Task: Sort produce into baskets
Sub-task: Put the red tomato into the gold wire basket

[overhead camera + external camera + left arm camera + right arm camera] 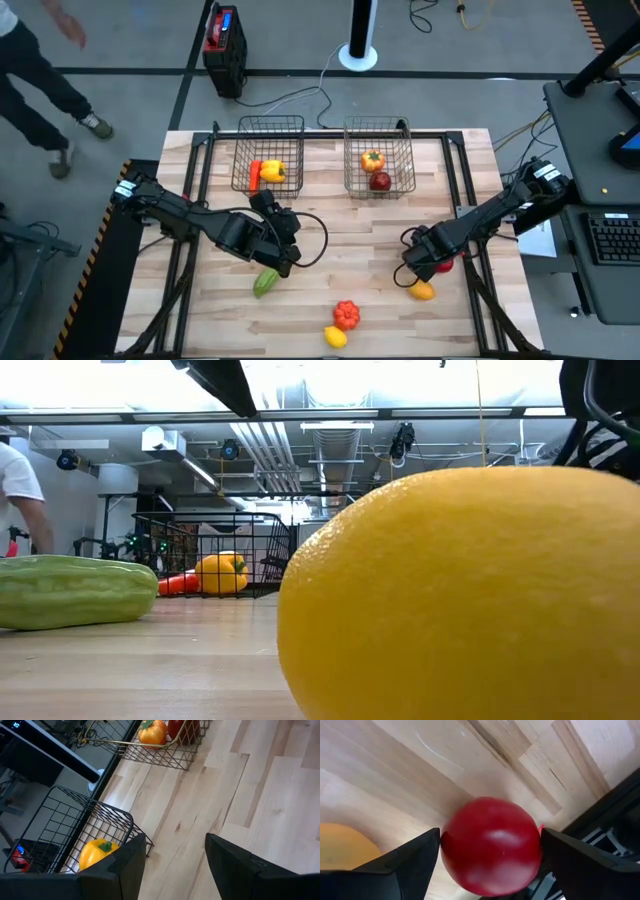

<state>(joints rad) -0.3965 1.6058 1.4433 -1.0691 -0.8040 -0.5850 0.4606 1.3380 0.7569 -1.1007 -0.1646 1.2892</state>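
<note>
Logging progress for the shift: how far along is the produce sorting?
Done: left basket holds a yellow pepper and carrot; right basket holds two pieces. In hand: right tool straddles a red fruit. Left: cucumber, red pepper, two yellow-orange fruits. Left tool is empty.

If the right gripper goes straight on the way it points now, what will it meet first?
Most likely the red tomato, which sits right between the open fingers of the right gripper. Whether they already touch it is unclear.
</note>
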